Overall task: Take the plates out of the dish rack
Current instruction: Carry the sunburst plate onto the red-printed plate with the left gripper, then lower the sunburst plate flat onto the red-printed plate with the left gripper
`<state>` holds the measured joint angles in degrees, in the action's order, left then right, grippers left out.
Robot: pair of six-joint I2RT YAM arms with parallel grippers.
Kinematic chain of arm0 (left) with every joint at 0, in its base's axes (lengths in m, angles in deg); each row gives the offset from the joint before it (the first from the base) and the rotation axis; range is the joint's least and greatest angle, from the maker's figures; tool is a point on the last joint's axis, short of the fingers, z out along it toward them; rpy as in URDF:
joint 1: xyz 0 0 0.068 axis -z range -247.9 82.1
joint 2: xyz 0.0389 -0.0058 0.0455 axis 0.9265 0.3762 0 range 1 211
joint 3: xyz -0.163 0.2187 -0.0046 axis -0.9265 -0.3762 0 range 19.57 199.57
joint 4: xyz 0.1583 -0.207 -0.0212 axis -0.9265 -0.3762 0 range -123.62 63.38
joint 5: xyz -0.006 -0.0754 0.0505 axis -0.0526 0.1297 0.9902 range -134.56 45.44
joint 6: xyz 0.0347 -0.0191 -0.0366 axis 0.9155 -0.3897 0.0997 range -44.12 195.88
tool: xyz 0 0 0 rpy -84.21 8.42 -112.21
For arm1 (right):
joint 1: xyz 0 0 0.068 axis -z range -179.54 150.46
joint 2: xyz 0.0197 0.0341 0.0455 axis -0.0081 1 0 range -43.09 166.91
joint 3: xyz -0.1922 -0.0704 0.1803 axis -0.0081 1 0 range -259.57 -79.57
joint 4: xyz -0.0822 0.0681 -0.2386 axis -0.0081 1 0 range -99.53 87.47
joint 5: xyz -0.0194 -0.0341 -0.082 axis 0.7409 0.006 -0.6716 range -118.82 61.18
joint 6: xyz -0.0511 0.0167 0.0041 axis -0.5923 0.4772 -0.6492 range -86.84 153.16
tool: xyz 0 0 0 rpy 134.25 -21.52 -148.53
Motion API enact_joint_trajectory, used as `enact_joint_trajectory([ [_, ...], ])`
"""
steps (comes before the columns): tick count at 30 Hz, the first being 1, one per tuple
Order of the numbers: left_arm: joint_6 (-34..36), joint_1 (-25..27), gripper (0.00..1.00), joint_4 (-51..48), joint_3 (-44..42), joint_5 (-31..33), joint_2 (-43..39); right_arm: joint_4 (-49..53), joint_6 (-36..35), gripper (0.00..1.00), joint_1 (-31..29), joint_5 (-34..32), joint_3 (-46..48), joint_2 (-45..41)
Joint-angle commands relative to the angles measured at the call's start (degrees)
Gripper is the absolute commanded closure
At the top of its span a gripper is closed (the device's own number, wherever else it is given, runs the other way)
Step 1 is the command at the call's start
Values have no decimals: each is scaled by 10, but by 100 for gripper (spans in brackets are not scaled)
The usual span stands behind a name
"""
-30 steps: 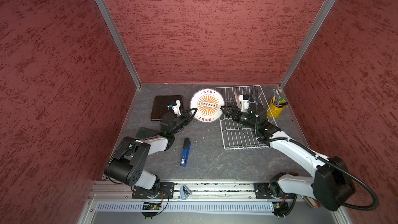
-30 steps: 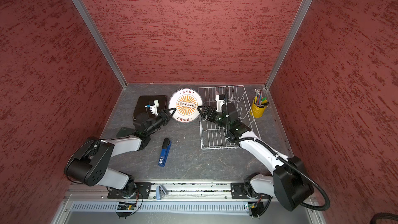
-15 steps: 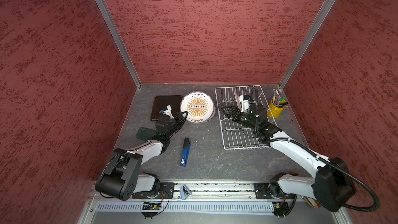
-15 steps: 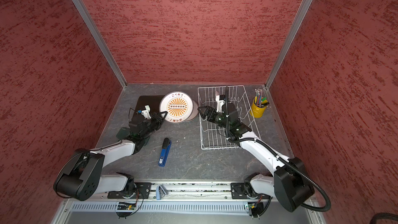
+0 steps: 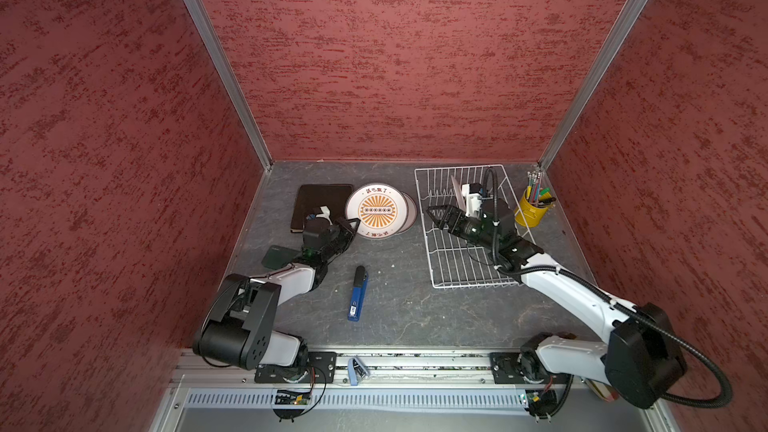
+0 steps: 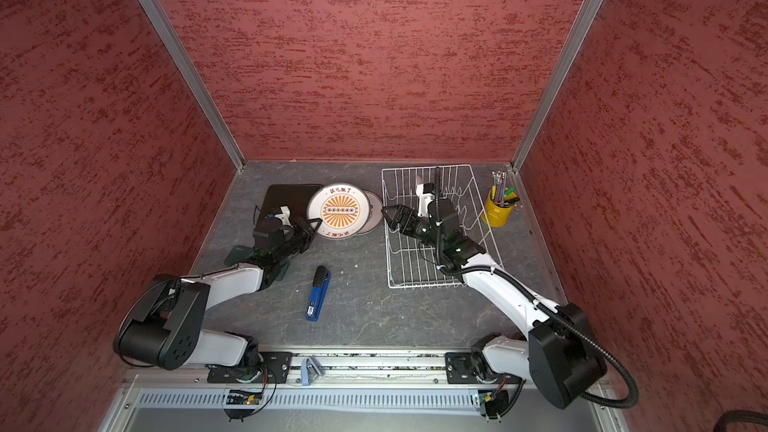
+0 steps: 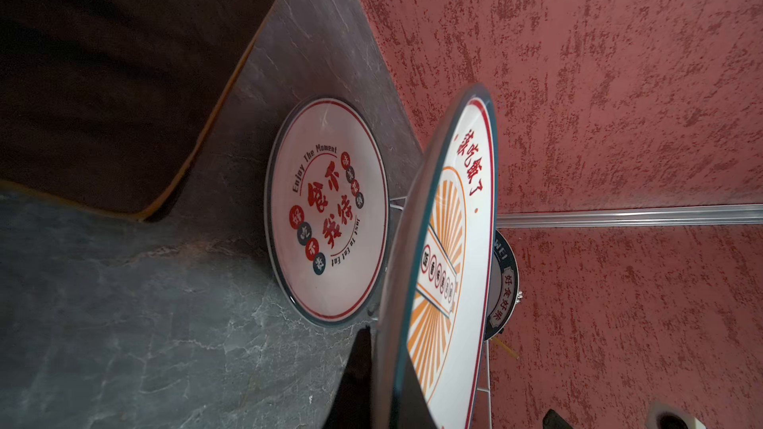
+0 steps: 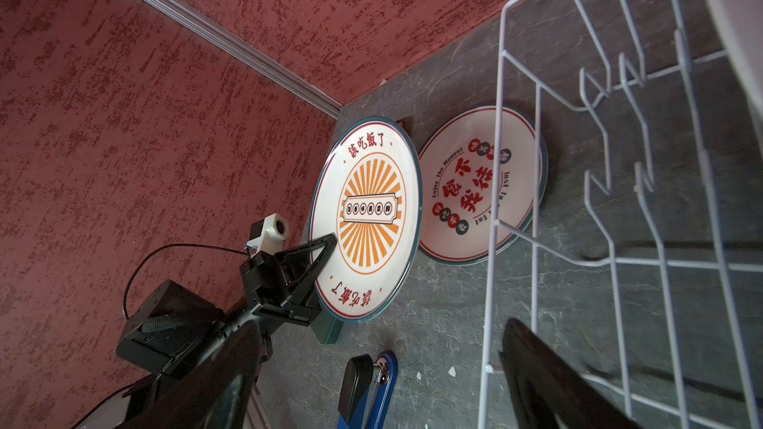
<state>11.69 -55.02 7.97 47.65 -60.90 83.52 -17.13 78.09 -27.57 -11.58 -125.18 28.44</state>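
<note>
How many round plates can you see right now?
3. The sunburst plate is held by the left gripper; a lettered plate lies flat on the table beside it; a third plate stands in the rack, partly hidden.

Open tabletop (image 5: pixel 399 268) between stapler (image 5: pixel 358 293), dish rack (image 5: pixel 465 285)

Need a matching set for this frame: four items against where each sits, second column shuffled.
1. sunburst plate
2. red-lettered plate
3. dark-rimmed plate
4. yellow cup

A. standing upright in the dish rack
B. lying flat on the table, left of the rack in both top views
C. tilted, gripped at its rim by the left tool
D. on the table, right of the rack in both top views

Pairs: 1-C, 2-B, 3-A, 4-D
</note>
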Motion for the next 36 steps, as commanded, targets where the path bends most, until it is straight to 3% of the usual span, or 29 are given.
enact_joint_trajectory([
  [1,12,-6,100,32,28,-13,19,3,-9,8,-1,-17,-25,-15],
  [15,71,-5,100,-29,106,-9,96,53,-44,8,0,-45,-41,-27],
  [36,96,21,100,-45,196,7,207,61,-64,7,8,-61,-38,-26],
])
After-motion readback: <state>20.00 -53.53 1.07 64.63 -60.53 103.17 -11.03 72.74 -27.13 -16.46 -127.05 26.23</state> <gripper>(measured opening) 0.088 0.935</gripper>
